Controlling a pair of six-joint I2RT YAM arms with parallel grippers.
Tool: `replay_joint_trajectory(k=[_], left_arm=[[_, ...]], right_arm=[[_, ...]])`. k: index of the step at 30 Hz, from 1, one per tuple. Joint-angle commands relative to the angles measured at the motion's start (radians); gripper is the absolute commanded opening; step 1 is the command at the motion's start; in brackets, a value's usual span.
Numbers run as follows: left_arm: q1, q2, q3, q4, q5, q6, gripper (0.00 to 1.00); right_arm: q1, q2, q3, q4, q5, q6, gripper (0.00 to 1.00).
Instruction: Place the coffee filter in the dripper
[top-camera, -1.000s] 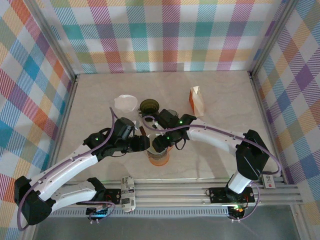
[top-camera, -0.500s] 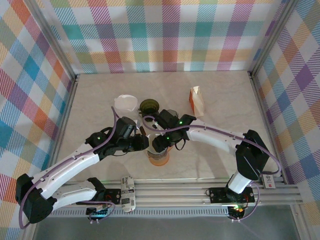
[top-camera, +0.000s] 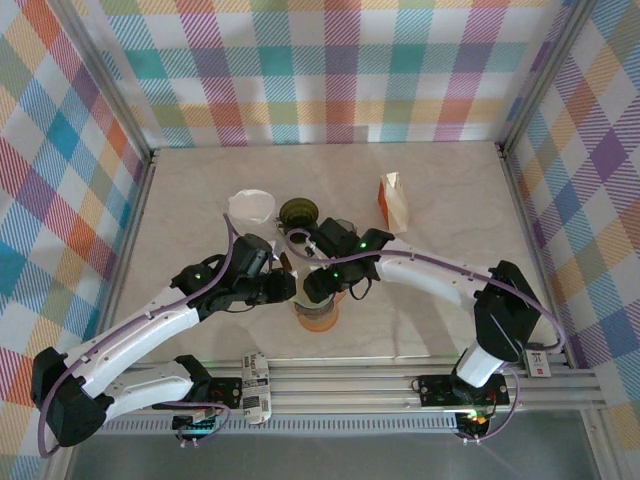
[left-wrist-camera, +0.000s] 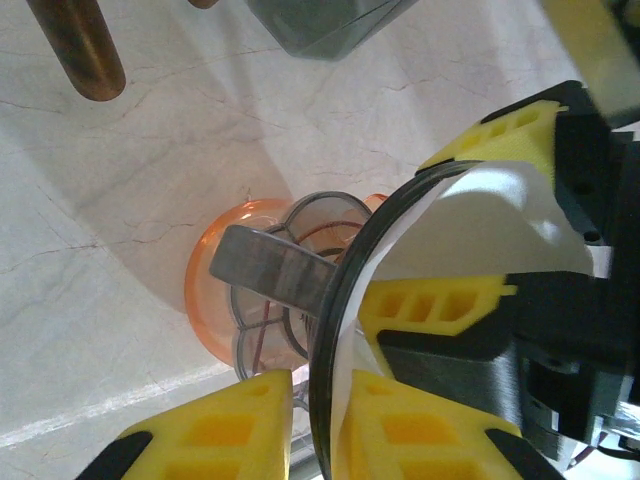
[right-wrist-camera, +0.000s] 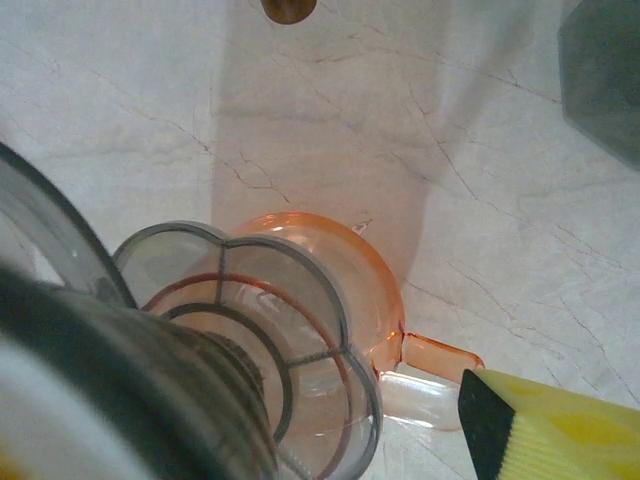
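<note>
The grey translucent dripper sits on an orange glass carafe near the table's front middle. The white coffee filter lies inside the dripper against its dark rim. My left gripper is shut on that rim from the left, pinching rim and filter edge between its yellow pads. My right gripper reaches in from the right. Its yellow fingers stand wide apart with the filter between them. One right fingertip hangs free beside the carafe's handle.
Behind the carafe lie a white paper stack, a dark green glass cup, a grey container and a brown rod. An orange-and-white bag stands at the back right. Plaid walls close three sides.
My left gripper's jaws have closed in from wide apart onto the dripper's rim and the filter edge. The right gripper has held its place and its spread.
</note>
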Motion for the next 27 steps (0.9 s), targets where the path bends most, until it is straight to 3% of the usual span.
replay_joint_trajectory(k=[1,27], left_arm=[[0.007,0.001,-0.011,-0.005,0.013,0.010,0.21],[0.007,0.010,-0.019,0.008,0.017,0.005,0.25]], right_arm=[[0.003,-0.060,-0.001,0.010,0.020,0.019,0.75],[0.001,0.041,-0.021,0.008,0.020,0.009,0.75]])
